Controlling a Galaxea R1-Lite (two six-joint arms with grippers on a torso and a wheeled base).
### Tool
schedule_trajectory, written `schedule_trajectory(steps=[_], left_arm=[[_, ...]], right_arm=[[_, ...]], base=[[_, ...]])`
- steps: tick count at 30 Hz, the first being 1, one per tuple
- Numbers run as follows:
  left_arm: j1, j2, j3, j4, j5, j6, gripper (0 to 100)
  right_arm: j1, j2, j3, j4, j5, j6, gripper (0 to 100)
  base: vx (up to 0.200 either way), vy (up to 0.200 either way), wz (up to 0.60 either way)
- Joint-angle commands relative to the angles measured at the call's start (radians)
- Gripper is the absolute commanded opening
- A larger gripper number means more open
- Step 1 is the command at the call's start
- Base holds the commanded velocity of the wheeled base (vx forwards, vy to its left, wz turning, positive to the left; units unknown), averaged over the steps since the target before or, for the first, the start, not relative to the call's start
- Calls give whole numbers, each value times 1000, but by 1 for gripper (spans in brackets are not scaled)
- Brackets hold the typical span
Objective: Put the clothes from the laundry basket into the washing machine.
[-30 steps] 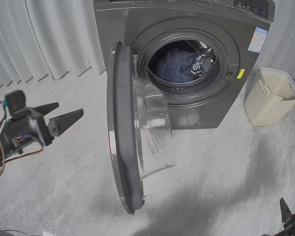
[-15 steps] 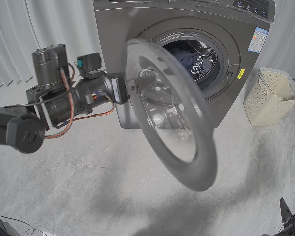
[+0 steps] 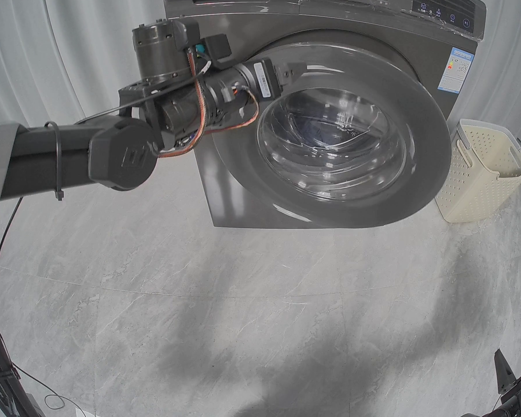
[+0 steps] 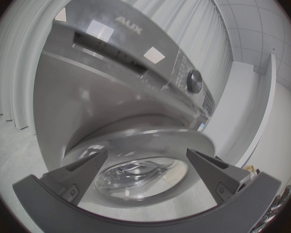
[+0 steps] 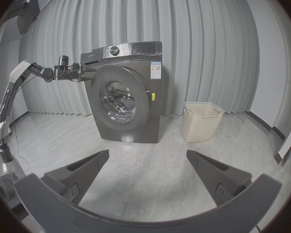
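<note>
The grey washing machine [image 3: 243,24] stands ahead, its round glass door [image 3: 341,146] swung almost flat against the front. Dark clothes [image 3: 309,127] show faintly through the glass. My left gripper [image 3: 294,73] is at the door's upper left rim, its fingers open with nothing between them. In the left wrist view the left gripper [image 4: 145,156] spans the door [image 4: 142,182] just below it. The cream laundry basket [image 3: 483,169] stands on the floor right of the machine, with no clothes showing in it. My right gripper [image 3: 518,372] hangs low at the near right, open and holding nothing.
White curtains [image 3: 69,59] hang behind and left of the machine. Bare grey tile floor [image 3: 243,319] spreads in front. In the right wrist view the basket [image 5: 200,120] stands to the machine's [image 5: 126,97] right, with a wall beyond.
My left arm swung up and right from the near left, pushing the door from wide open to almost shut. The right gripper has not moved.
</note>
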Motion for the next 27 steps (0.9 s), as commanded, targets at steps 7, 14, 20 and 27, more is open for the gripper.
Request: schedule_trajectory(steps=[7, 14, 20, 27], left_arm=[[-14, -969, 937, 240, 20, 61, 100], [218, -1497, 1347, 318, 25, 222, 100], [389, -1731, 1563, 318, 24, 228, 100], [572, -1877, 1709, 317, 19, 237, 100]], right_arm=[[2, 1, 18, -1, 0, -1, 100], [1, 3, 18, -1, 0, -2, 100], [2, 1, 16, 5, 2, -5, 100], [4, 1, 18, 1, 2, -4, 100]], base=[[0, 0, 0], [0, 0, 0], [0, 0, 0], [0, 0, 0]])
